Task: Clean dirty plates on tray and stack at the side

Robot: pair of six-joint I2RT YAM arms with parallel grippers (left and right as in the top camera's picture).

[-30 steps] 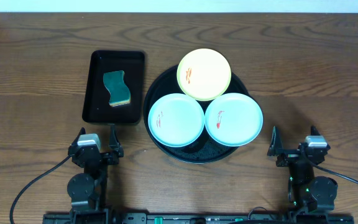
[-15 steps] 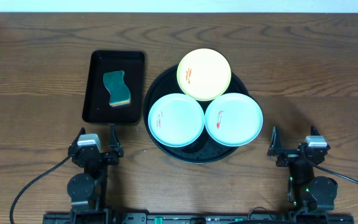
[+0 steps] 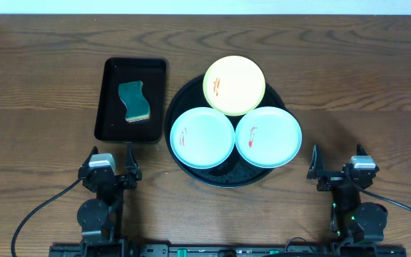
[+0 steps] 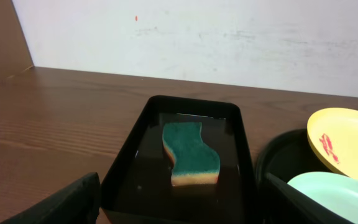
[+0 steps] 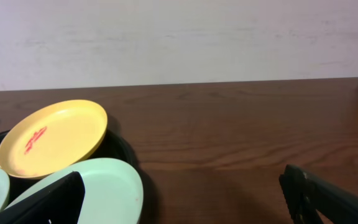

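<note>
Three plates lie on the round black tray [image 3: 191, 173]: a pale yellow plate [image 3: 234, 85] at the back, a pale blue plate [image 3: 203, 137] front left and another pale blue plate [image 3: 268, 136] front right, each with red-orange smears. My left gripper [image 3: 110, 173] rests open and empty at the table's front left, below the rectangular tray. My right gripper [image 3: 339, 173] rests open and empty at the front right. The left wrist view shows the yellow plate [image 4: 350, 140] and a blue plate [image 4: 337, 193]. The right wrist view shows the yellow plate [image 5: 51, 137] and a blue plate [image 5: 104, 190].
A green wavy sponge [image 3: 134, 101] lies in a rectangular black tray [image 3: 108, 121] left of the round tray; it also shows in the left wrist view [image 4: 190, 152]. Bare wooden table [image 3: 362, 86] spreads to the right. A white wall stands behind.
</note>
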